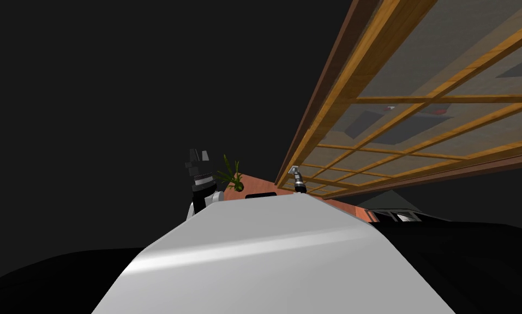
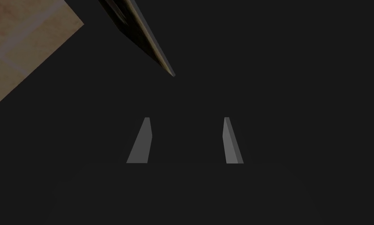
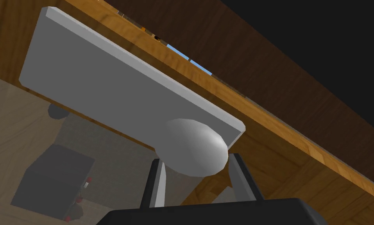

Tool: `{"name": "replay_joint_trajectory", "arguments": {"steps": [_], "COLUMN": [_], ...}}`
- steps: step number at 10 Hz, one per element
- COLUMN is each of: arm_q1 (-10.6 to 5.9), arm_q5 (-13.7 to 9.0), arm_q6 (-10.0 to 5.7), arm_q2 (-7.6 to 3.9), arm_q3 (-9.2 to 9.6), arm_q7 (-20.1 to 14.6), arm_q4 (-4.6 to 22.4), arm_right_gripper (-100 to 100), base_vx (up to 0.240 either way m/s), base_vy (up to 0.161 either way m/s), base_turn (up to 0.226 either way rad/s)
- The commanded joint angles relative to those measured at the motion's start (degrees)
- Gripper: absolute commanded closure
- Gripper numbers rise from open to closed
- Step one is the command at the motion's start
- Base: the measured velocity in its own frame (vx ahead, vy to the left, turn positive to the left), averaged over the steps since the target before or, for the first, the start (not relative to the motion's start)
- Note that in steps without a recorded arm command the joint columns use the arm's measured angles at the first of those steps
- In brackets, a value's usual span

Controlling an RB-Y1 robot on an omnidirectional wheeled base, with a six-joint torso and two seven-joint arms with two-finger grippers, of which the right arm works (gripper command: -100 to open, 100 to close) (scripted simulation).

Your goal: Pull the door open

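Right claw [image 3: 195, 162] clenches smooth rounded grey knob [image 3: 192, 146] (flat rectangular backplate [image 3: 115, 90]) on wooden door [image 3: 291, 175].

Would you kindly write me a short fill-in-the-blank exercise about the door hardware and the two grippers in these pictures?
1. The right gripper has its two fingers against the sides of a round grey ____.
2. That round part sticks out of a flat grey plate fixed to the wooden ____.
3. The left gripper holds nothing, and its fingers stand ____.
Missing words: knob; door; open.
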Motion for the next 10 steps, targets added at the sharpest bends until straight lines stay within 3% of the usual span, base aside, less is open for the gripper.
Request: {"name": "replay_joint_trajectory", "arguments": {"steps": [1,5,8,10], "arm_q1": [-0.36,-0.68,-0.79,-1.00], "arm_q5": [-0.51,-3.71,-4.82,-7.03], "arm_q6": [-0.32,-0.32,-0.32,-0.32], "arm_q2": [0.23,-0.47,-0.70,-1.16], "arm_q3": [0.68,2.26,2.81,3.91], "arm_q7": [-2.13,-8.11,-11.53,-15.20], "arm_q4": [0.33,0.82,1.00,1.34], "arm_right_gripper": [100,100,100,100], "base_vx": [-0.041,-0.036,-0.038,-0.046], "base_vy": [-0.006,-0.001,-0.005,-0.001], "base_turn": [0.032,0.051,0.040,0.049]}}
